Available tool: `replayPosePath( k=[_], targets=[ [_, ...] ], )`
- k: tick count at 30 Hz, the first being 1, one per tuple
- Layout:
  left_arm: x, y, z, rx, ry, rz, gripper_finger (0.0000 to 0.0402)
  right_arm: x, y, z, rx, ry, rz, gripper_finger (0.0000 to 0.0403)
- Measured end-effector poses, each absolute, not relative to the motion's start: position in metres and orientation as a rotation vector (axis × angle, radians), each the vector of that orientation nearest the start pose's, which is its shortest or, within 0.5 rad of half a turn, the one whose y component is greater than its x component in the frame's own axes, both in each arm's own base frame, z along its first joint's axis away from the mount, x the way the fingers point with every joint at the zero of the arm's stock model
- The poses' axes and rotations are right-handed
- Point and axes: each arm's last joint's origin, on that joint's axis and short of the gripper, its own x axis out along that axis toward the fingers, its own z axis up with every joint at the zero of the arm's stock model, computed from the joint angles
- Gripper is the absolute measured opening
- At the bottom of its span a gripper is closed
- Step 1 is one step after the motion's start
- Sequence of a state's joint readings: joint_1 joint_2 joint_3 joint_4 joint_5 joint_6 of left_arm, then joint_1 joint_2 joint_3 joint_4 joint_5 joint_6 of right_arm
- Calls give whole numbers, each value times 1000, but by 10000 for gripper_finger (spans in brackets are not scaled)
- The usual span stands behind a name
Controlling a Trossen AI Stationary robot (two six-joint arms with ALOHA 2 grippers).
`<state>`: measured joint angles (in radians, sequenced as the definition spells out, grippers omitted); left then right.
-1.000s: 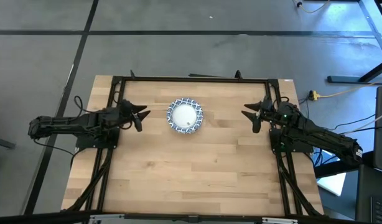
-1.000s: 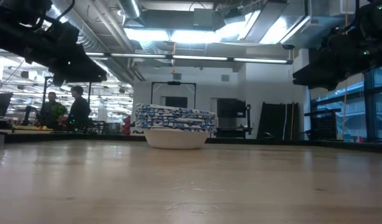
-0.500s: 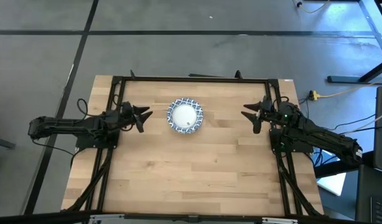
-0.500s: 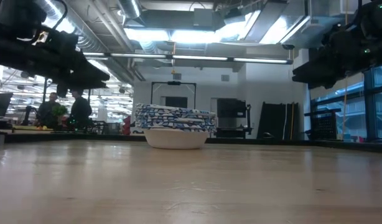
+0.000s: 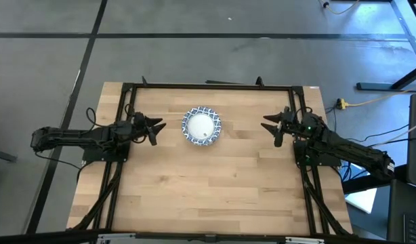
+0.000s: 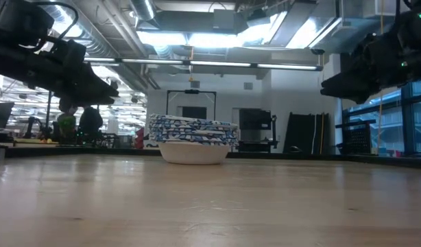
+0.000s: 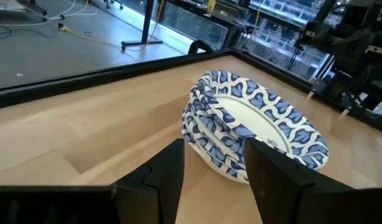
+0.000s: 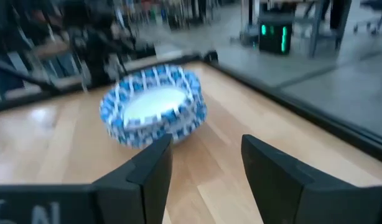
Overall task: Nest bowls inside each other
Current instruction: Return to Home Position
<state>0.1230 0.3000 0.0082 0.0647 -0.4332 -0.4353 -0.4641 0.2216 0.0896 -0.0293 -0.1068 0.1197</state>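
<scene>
The bowls (image 5: 201, 126) stand as one nested stack on the far middle of the table, white inside with blue-and-white patterned rims; the stack rests on the base of its lowest bowl (image 6: 193, 154). It also shows in the left wrist view (image 7: 253, 124) and the right wrist view (image 8: 153, 112). My left gripper (image 5: 154, 129) hovers open to the stack's left, above the table. My right gripper (image 5: 272, 127) hovers open to the stack's right. Neither touches the bowls.
A dark metal frame (image 5: 208, 86) runs along the table's far edge and both sides. The wooden tabletop (image 5: 208, 190) nearer than the stack is bare. People (image 6: 73, 123) stand in the room far behind the table.
My left gripper has sunk a little toward the table, staying left of the stack. My right gripper has shifted slightly. The stack has kept still.
</scene>
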Motion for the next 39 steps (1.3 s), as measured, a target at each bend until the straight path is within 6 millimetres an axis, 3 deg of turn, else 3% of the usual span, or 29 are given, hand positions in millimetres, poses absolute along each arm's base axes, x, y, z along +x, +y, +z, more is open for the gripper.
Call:
replayPosePath(
  k=[4, 18, 27, 39],
  targets=[
    [109, 26, 147, -387, 103, 592, 160, 100, -46, 159, 198, 71, -363, 193],
    [109, 26, 147, -388, 105, 588, 160, 100, -46, 162, 190, 51, -344, 193],
    [109, 26, 147, -388, 105, 588, 160, 99, -45, 152, 202, 154, -351, 193],
    [109, 26, 147, -387, 105, 588, 160, 99, -46, 152, 214, 156, -352, 193]
  ],
)
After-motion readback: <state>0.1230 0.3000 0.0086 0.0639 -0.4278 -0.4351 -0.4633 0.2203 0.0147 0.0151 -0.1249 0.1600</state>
